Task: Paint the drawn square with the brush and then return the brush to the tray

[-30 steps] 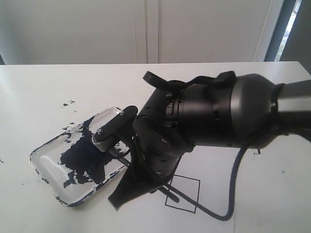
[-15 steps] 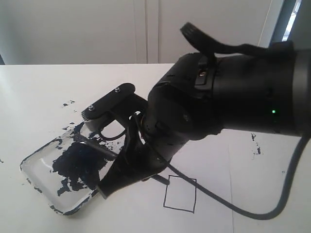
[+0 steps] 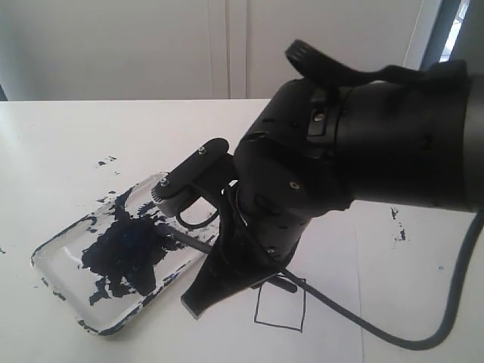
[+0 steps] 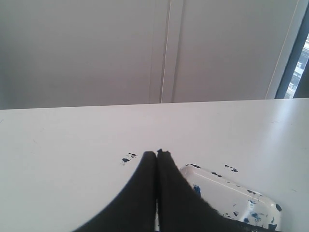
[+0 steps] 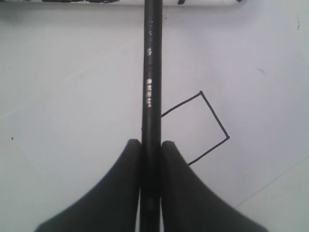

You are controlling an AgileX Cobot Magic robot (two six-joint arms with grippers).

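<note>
My right gripper (image 3: pixel 203 296) (image 5: pixel 150 142) is shut on the brush (image 3: pixel 189 242) (image 5: pixel 152 72), gripping its thin black handle. The handle slants from above the drawn square (image 3: pixel 281 310) (image 5: pixel 193 128) towards the tray (image 3: pixel 64 265) (image 5: pixel 72 2). The brush tip is above the edge of the tray's dark blue paint blotch (image 3: pixel 125 249). The square is white inside, and the arm hides its far left corner in the exterior view. My left gripper (image 4: pixel 157 153) is shut with nothing between its fingers. It hovers beside the tray (image 4: pixel 227 193) and does not show in the exterior view.
Small dark paint specks (image 3: pixel 106 161) dot the table left of the tray, with more at the right (image 3: pixel 397 227). A dark cable (image 3: pixel 378 329) loops from the right arm over the table near the square. A pale wall stands behind the table's far edge.
The right arm swung up towards the camera and lifted the brush tip a little. The tray slid slightly left. In the last half second the gripper shifted a little right.
</note>
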